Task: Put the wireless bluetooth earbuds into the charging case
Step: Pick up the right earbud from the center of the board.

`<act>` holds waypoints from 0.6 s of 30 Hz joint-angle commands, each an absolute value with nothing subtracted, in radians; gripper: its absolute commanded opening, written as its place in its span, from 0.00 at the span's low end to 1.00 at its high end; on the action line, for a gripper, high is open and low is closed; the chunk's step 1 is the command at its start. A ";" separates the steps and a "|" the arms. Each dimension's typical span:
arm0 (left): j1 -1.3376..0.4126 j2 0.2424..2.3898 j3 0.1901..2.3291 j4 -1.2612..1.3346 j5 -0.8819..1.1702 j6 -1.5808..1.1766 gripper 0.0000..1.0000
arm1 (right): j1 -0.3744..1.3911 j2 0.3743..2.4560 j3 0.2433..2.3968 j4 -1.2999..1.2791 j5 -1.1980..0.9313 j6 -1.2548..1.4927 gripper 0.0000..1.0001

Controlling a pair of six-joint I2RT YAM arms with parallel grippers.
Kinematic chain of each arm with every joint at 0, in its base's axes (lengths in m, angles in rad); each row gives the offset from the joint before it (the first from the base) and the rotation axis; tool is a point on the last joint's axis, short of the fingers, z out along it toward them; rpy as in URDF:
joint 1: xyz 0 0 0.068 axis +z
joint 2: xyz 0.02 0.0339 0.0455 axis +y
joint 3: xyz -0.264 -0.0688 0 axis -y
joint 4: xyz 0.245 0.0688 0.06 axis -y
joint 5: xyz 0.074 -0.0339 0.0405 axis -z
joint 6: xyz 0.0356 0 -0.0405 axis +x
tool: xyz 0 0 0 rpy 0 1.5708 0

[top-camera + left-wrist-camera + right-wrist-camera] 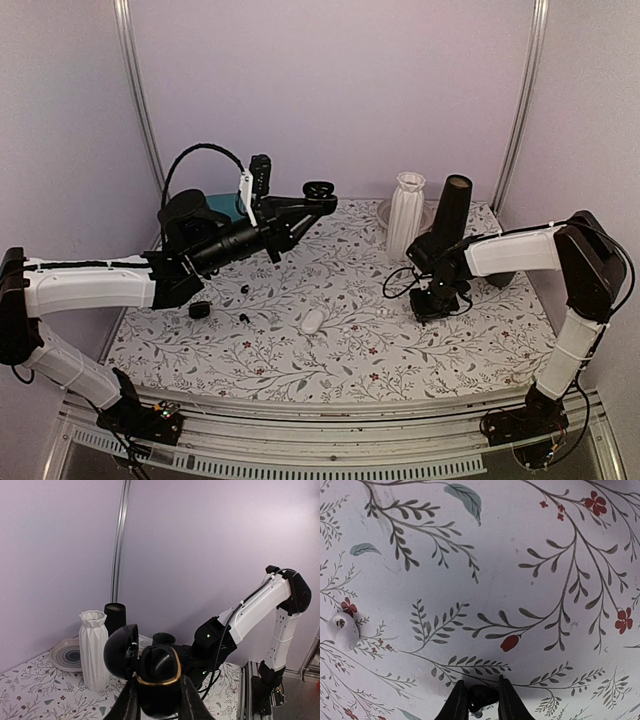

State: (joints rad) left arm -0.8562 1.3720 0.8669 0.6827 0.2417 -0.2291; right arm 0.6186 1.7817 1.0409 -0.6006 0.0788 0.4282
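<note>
Clamping the black charging case in the left fingers, pressed tight on either side of its gold-rimmed body, with the lid hinged open. Holding it raised in the air, well to the left of the white vase and clear of the desk. From the left wrist, seen just to the right of that vase.

Pinching a tiny glossy black earbud between the right fingers, closed in on it from both sides. Pointing straight down at the flowered desk cover, just to the right of the vase and a little nearer the arm bases. Hanging low over the desk, though impossible to tell whether touching it.

Lying on the desk, left of the vase and nearer the bases: a loose earbud and a second earbud just nearer than it, the two apart from each other. Further left of the vase again, a larger black lump, too small to make out. Between those and the vase, a white pebble-shaped case, resting alone on the cover.

Standing just right of the vase, a tall black cylinder. Tucked behind the vase, a striped plate.
</note>
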 commanded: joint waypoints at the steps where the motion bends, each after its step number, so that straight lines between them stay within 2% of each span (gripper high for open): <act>1: -0.845 1.353 0.856 0.697 0.241 -0.232 0.00 | 0.619 1.798 1.011 -0.602 0.035 0.436 0.16; 18: -0.833 1.355 0.852 0.696 0.240 -0.229 0.00 | 0.618 1.691 1.026 -0.562 0.067 0.440 0.10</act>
State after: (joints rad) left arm -0.8532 1.3720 0.8665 0.6827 0.2417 -0.2291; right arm 0.6186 1.7618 1.0321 -0.5915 0.0692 0.4305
